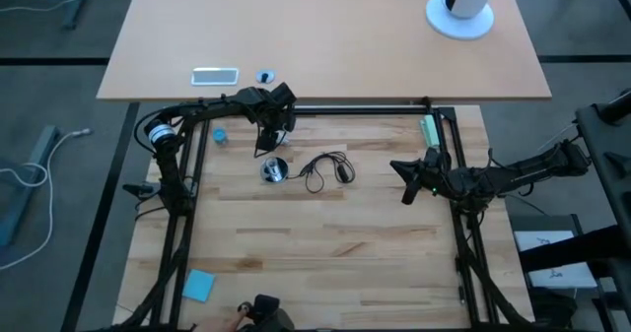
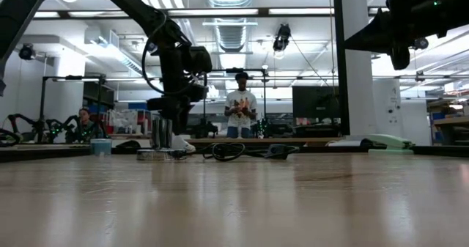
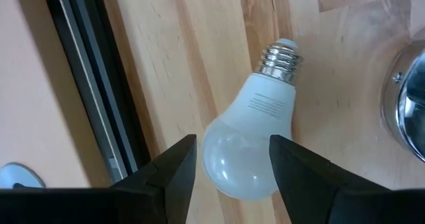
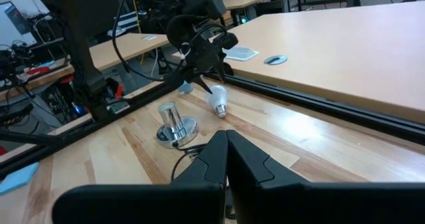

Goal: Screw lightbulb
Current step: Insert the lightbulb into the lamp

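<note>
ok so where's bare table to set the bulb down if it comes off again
The wide bare stretch of the wooden table below the black cord, between both arms, is free down to the blue pad. It is crowded at the top left: lightbulb, silver socket and left gripper sit close together.

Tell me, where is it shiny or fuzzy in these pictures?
Low view: the near table is blurry, with ceiling lights glaring overhead. Left wrist view: the lightbulb is sharp, with a soft sheen on its glass. Right wrist view: a bright patch on the wood.
</note>
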Robot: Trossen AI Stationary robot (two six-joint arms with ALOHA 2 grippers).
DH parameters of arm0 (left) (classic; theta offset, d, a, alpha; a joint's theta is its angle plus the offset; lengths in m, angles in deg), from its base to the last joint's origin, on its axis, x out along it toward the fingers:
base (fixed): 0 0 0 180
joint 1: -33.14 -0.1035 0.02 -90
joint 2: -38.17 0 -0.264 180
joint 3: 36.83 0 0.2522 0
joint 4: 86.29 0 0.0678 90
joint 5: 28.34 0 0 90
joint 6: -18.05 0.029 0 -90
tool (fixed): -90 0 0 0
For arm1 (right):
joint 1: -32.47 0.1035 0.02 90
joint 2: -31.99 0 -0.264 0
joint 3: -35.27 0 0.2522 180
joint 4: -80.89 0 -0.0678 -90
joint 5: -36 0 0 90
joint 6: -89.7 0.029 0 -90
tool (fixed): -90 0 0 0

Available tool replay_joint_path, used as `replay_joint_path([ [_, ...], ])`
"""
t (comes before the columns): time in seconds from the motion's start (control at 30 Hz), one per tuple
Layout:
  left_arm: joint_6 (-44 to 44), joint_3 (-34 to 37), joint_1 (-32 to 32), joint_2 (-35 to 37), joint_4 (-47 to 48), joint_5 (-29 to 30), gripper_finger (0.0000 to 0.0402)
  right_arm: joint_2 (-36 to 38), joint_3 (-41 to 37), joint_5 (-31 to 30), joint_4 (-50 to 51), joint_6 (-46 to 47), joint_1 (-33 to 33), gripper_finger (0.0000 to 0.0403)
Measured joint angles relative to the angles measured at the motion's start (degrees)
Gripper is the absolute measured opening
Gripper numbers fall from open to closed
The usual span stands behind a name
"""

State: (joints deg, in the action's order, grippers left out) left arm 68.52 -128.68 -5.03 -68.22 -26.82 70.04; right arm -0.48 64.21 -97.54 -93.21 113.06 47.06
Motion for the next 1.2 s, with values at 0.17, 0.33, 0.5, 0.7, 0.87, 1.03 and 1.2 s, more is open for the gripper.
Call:
replay_joint_path([
  [0.17,-0.1,0.0,0.0,0.0,0.3,-0.8,0.0173,0.0,0.0,0.0,0.0,0.0,0.0,0.0000],
  [0.33,-0.2,0.0,0.0,0.0,0.3,-1.5,0.0165,0.0,0.0,0.0,0.1,0.0,0.0,0.0000],
  [0.5,-0.2,0.0,0.0,0.0,0.3,-1.5,0.0175,0.0,0.0,0.0,0.2,0.0,0.0,0.0000],
  [0.7,-0.2,0.0,0.9,0.0,0.2,-2.0,0.0184,0.0,0.0,0.0,0.4,0.0,0.0,0.0000],
  [0.87,-0.2,0.0,1.8,0.0,-0.5,-5.6,0.0175,0.0,0.0,-0.1,0.4,-0.2,0.0,0.0000],
  [1.03,0.4,0.0,1.7,0.1,-1.2,-5.5,0.0170,0.0,0.0,-0.1,0.4,-0.3,0.0,0.0000],
  [1.2,4.8,0.2,1.8,-0.1,-2.3,-5.1,0.0180,0.0,0.0,-0.1,0.4,-0.6,-0.1,0.0000],
])
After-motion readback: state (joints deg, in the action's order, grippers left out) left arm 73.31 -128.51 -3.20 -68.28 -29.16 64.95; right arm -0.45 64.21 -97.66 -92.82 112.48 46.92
